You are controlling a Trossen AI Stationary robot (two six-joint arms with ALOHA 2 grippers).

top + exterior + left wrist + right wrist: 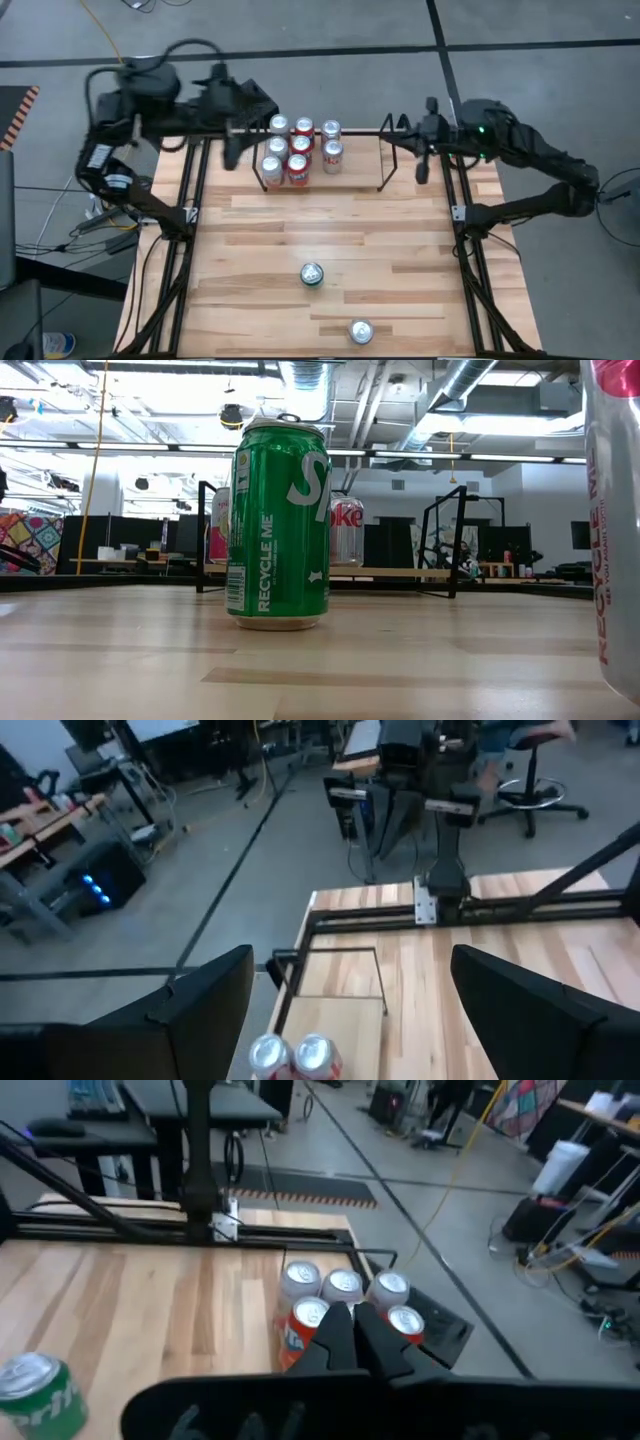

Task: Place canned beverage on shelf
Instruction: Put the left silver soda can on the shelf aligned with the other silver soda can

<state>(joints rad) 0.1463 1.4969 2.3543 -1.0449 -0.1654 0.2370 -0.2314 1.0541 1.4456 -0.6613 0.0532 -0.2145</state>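
High view: the left gripper (232, 152) hangs with released jaws just left of the shelf (385, 160), where eight cans cluster; the right gripper (420, 168) waits clenched. The green can (312, 274) stands mid-table; descend squarely around it, gripping mid-body.

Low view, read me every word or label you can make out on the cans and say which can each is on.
"RECYCLE ME", running up the side of the green can.
"Sp", partial white brand lettering on the same can.
"oke", partial red lettering on the silver can behind it.
"RECYCLE", pink, cut off, on the near can at the picture's right edge.
The green can's small print is too small to read.
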